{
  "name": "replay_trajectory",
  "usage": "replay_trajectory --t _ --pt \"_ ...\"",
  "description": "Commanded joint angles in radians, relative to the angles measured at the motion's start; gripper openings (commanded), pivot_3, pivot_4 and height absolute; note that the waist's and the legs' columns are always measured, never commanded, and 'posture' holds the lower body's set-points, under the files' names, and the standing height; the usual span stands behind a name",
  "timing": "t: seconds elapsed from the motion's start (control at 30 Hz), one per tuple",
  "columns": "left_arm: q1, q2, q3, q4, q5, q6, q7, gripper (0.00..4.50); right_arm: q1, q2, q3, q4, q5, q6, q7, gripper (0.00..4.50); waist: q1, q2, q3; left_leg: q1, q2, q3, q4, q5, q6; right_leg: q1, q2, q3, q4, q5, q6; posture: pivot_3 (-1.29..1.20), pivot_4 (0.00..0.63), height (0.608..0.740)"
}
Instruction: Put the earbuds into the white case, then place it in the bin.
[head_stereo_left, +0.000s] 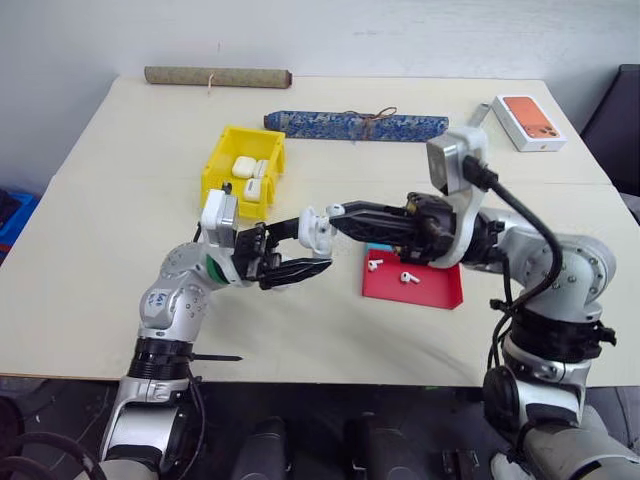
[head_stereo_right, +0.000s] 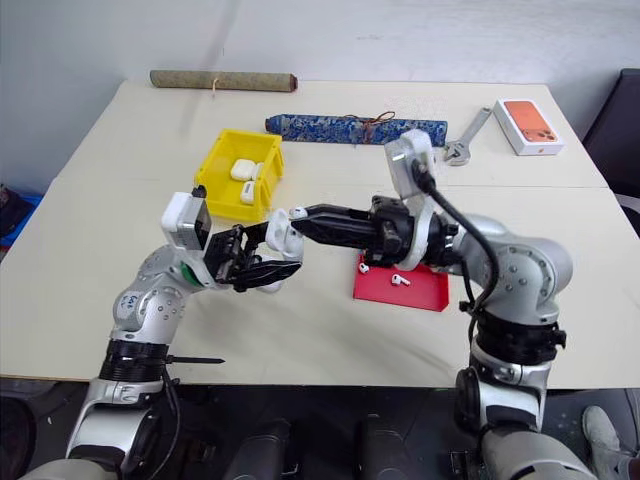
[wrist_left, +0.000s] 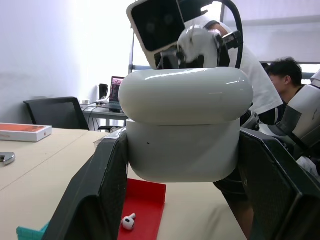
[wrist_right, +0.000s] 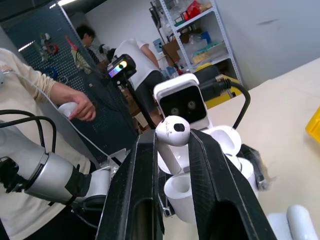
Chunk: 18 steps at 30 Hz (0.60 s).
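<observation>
My left gripper (head_stereo_left: 312, 246) is shut on a white case (head_stereo_left: 318, 229) and holds it above the table in front of me; its two fingers (wrist_left: 97, 195) clamp the case (wrist_left: 185, 125) from both sides. My right gripper (head_stereo_left: 335, 212) reaches in from the right, almost touching the case, shut on one earbud (wrist_right: 171, 131) whose stem sits between the fingers. In the right wrist view the case's lid looks raised. Two more earbuds (head_stereo_left: 374, 264) (head_stereo_left: 409, 277) lie on a red tray (head_stereo_left: 440, 287). The yellow bin (head_stereo_left: 222, 165) stands behind my left gripper, with several white cases (head_stereo_left: 245, 165) inside.
A blue patterned roll (head_stereo_left: 355, 124) and a brown roll (head_stereo_left: 217, 76) lie along the far side of the table. A wrench (head_stereo_right: 462, 140) and an orange-topped box (head_stereo_left: 528, 122) sit at the far right. A blue tray edge (head_stereo_left: 378, 247) peeks behind the red tray. People stand in the background.
</observation>
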Motion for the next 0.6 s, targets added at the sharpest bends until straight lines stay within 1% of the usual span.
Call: replay_trajectory --t 0.03,0.23,0.6 --pt "-0.005 -0.006 -0.002 -0.039 0.002 -0.006 0.008 2.84 0.005 0.004 0.003 -0.040 0.055 -0.039 -0.042 0.46 -0.001 0.000 0.000 0.000 0.000 0.000 0.000 0.000 0.000 0.000 0.000 0.000 0.000 0.000 0.000 0.00 0.150 0.740" --pt "-0.009 -0.011 -0.001 -0.040 0.004 -0.015 0.014 2.84 0.049 -0.038 0.059 -0.035 0.049 -0.084 -0.035 0.46 0.001 0.000 0.000 0.000 0.000 0.000 0.000 0.000 0.000 0.000 0.000 0.000 0.000 0.000 0.000 0.00 0.150 0.740" --pt "-0.004 -0.029 0.008 -0.040 0.027 -0.045 0.030 2.84 0.078 -0.081 0.131 -0.027 0.056 -0.128 -0.034 0.46 0.002 0.000 0.000 0.000 0.000 0.000 0.000 0.000 0.000 0.000 0.000 0.000 -0.001 0.000 0.000 0.00 0.150 0.740"
